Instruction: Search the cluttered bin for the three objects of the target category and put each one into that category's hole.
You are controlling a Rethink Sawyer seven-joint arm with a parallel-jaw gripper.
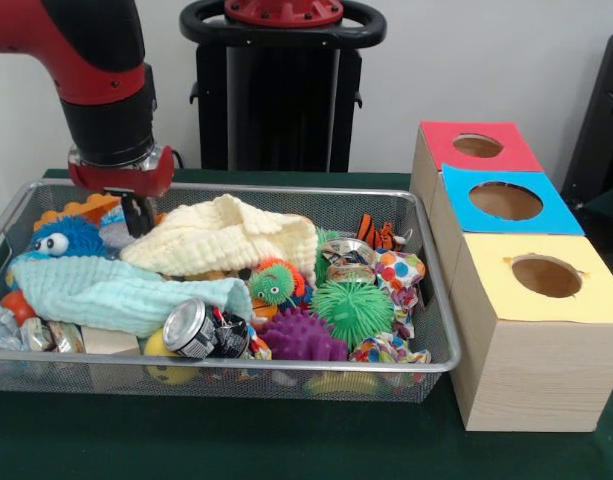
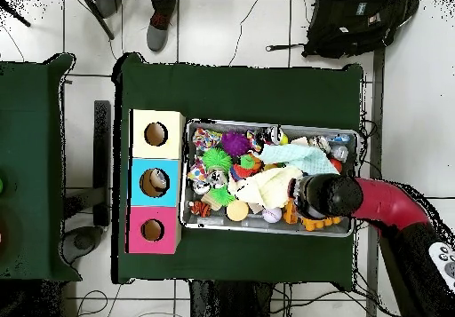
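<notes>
The wire mesh bin is full of toys and cloths; it also shows in the overhead view. My gripper reaches down into its back left corner, between a blue plush toy and a cream cloth. What it touches is hidden. A crumpled clear plastic bottle lies at the bin's front left corner, and shows in the overhead view. The red-topped hole is on the farthest wooden box, right of the bin; it also shows in the overhead view.
Blue-topped hole and yellow-topped hole sit in front of the red one. In the bin: mint cloth, metal can, green spiky ball, purple spiky ball. In the overhead view my arm covers the bin's lower right.
</notes>
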